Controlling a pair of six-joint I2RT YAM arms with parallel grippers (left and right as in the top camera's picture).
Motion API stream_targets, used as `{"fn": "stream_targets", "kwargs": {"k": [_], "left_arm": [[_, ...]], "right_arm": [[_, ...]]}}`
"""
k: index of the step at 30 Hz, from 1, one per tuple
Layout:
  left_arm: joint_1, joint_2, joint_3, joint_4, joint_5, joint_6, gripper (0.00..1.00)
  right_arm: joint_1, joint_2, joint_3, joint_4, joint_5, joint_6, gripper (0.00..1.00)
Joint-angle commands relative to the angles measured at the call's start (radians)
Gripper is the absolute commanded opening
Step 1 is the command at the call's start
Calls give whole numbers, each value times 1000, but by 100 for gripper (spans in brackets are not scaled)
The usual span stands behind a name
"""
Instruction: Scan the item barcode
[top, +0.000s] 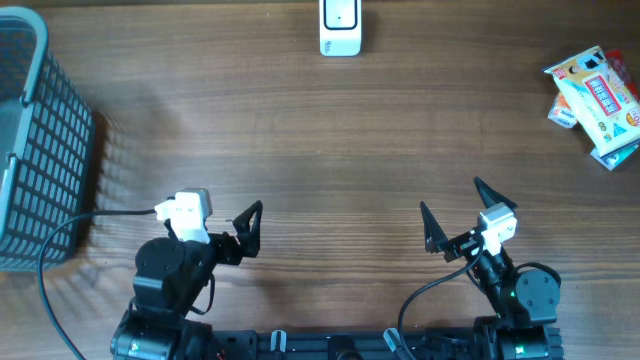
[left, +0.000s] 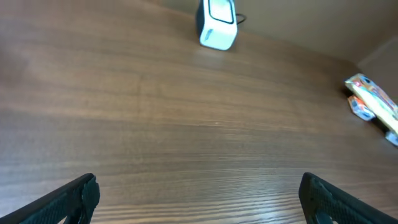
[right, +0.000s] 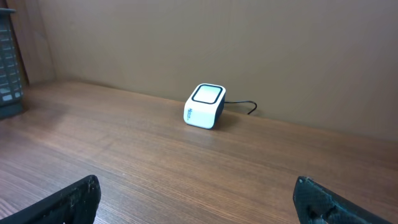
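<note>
The left gripper is hanging high over the near edge of the brown wood-grain table, its two black fingers spread wide with nothing between them. The right gripper is sitting on the opposite side of the near edge, its jaws also standing wide and empty. The small pile of flat, colourful snack packets, printed in white, yellow, red and blue, is lying at the far right corner of the table, well apart from both grippers. The small white box-shaped barcode scanner with a dark-rimmed top window is standing at the middle of the far edge, a thin black cable trailing behind it. A grey plastic lattice basket is sitting at the left edge
</note>
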Motion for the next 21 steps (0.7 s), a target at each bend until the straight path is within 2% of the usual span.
{"fn": "stream_targets", "kwargs": {"k": [1,7,15,21], "left_arm": [[14,-59,-21,6,42,101,100],[46,-182,-44,5,117,219,100],[125,-301,-91,23,110,222,100],[140,-326,-163,168,110,218,100]], "right_arm": [[5,-9,-1,3,10,-6,100],[5,-9,-1,3,10,-6,100],[5,-9,-1,3,10,-6,100],[5,-9,-1,3,10,-6,100]]}}
